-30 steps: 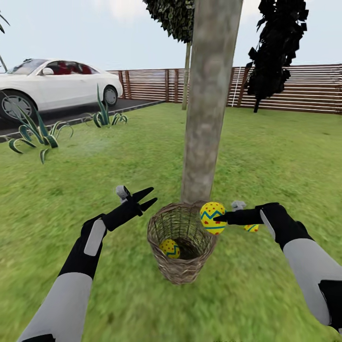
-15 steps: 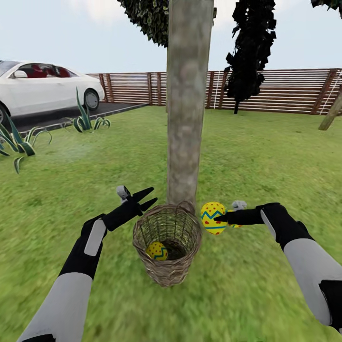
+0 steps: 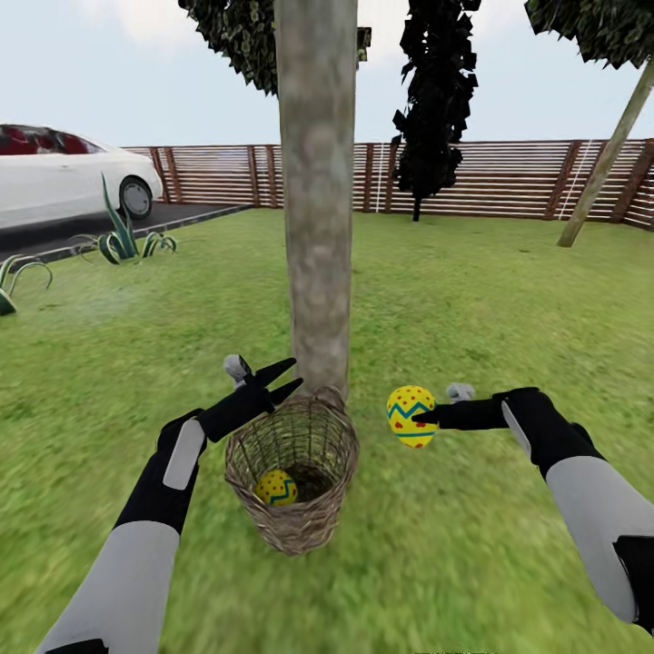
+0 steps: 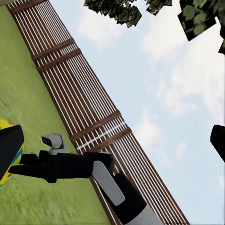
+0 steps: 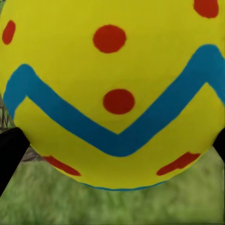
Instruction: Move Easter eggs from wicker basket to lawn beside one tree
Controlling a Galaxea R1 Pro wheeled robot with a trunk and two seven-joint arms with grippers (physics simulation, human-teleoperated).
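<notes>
At centre right of the head view, the right tool (image 3: 425, 418) holds a yellow egg with blue zigzag and red dots (image 3: 411, 416) above the green lawn (image 3: 472, 300). A second such egg (image 3: 275, 488) lies inside the brown woven wicker basket (image 3: 292, 527), lower centre, touching the thick grey-brown tree trunk (image 3: 316, 182). The left tool (image 3: 289, 378) stands with fingers apart beside the basket rim.

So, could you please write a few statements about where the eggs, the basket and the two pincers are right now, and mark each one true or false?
1. The right pincer holds an Easter egg in the air beside the wicker basket. True.
2. The wicker basket is empty. False: one egg lies inside it.
3. The left pincer is open near the basket's rim, holding nothing. True.
4. The basket stands out on the asphalt driveway. False: it sits on the lawn at the foot of the tree.
5. The held egg is blue with yellow dots. False: it is yellow with a blue zigzag and red dots.
</notes>
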